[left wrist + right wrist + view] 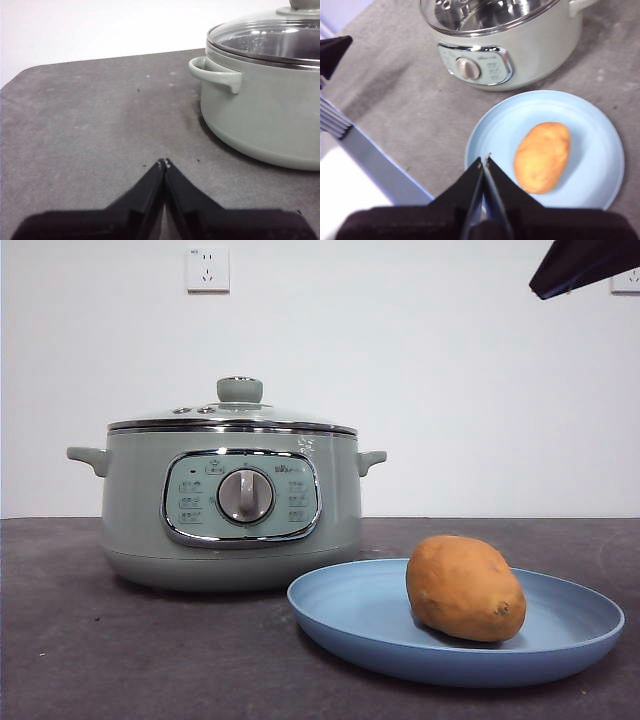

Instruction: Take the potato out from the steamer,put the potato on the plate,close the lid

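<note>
lying lengthwise on the plate (340,615), the potato (464,587); both grippers (164,162) (484,159) clenched empty

Grey table (150,660), white wall (420,340) — socket (207,269)

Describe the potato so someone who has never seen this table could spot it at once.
Start from the big sage-green steamer with its glass lid on. Just in front of it, to the side, lies a wide light-blue plate. The potato lies on that plate: an oval, orange-brown tuber, the only warm-coloured thing here and the only item on the plate.
</note>
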You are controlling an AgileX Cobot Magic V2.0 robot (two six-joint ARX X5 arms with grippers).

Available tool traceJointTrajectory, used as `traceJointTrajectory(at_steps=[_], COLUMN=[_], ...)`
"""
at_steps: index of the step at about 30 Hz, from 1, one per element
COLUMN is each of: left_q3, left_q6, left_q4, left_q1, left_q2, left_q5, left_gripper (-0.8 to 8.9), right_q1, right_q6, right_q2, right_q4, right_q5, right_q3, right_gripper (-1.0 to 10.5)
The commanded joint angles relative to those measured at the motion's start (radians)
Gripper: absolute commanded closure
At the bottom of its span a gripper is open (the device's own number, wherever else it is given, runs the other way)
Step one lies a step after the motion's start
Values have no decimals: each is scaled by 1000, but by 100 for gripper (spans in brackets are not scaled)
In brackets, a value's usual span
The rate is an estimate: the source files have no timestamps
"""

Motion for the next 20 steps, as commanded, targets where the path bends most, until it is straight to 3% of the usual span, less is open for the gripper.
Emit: traceJointTrajectory(at_steps=[1, 11, 15, 20], left_q3=[-16, -16, -16, -16], left_q6=[-6, -6, -6, -6], left_q4=[2, 2, 2, 2], left_q1=[3, 3, 3, 3], left_q2=[-3, -3, -3, -3], left_q5=[-2, -2, -2, -2], left_gripper=[817, 817, 817, 817], right_q1=[-55, -519, -623, -677], right_q6=[-56, -119, -117, -110], right_q2=[-40, -260, -371, -506], right_q4=[8, 198, 341, 475], right_q5=[43, -6, -5, 8], right_q3=[4, -151, -280, -462], right_gripper=[946, 946, 946, 946])
